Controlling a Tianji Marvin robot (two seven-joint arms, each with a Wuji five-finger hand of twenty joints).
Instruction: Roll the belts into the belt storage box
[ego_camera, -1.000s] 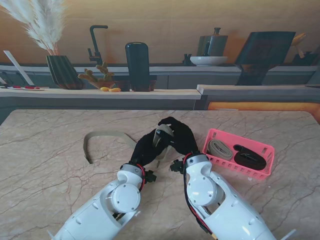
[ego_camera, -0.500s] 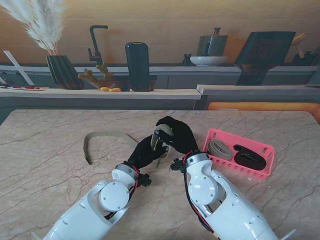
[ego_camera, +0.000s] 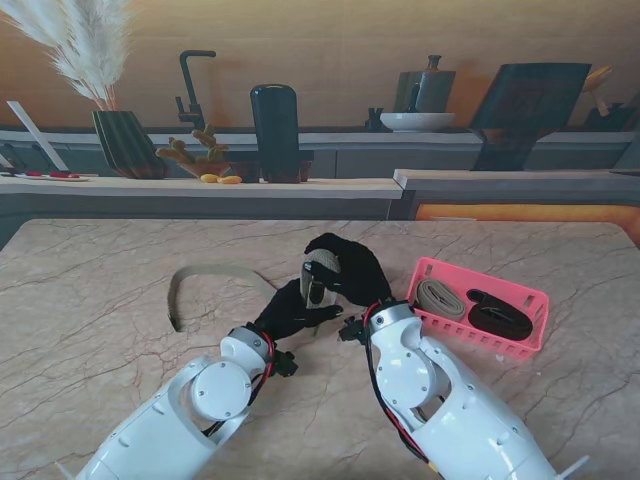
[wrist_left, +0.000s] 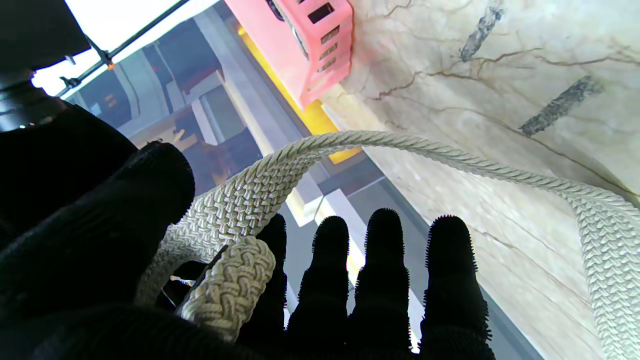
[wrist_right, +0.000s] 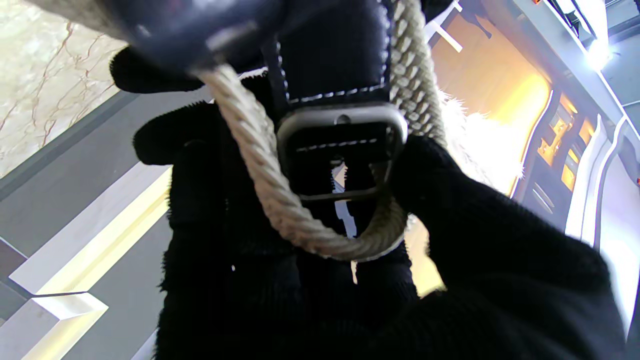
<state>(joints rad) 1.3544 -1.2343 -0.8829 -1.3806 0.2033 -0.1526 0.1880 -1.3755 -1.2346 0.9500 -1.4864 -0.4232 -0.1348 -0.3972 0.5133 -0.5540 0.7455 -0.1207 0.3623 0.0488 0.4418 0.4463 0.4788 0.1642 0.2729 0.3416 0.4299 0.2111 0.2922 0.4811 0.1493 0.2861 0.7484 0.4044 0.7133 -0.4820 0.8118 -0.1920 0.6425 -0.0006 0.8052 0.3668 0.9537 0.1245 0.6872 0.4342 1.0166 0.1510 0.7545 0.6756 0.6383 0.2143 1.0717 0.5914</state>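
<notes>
A beige braided belt (ego_camera: 205, 272) trails across the marble table, and its buckle end is wound into a small roll (ego_camera: 318, 278) held up between both black-gloved hands. My right hand (ego_camera: 348, 268) is shut over the roll from the far side; its wrist view shows the metal buckle (wrist_right: 342, 150) and a belt loop (wrist_right: 300, 220) inside its fingers. My left hand (ego_camera: 292, 314) is under the roll on the near side. Its thumb stands apart from the index finger while the other fingers (wrist_left: 385, 280) stay straight. The pink storage box (ego_camera: 520, 350) lies to the right.
The box holds a rolled beige belt (ego_camera: 437, 298) and a rolled black belt (ego_camera: 498, 313). The left wrist view shows the box's corner (wrist_left: 310, 45). A counter with a vase, tap, dark cylinder and bowl runs beyond the table's far edge.
My left arm has drawn back toward me, its hand sliding lower on the roll. The right hand has turned slightly, keeping the roll raised. The belt's tail has shifted a little.
</notes>
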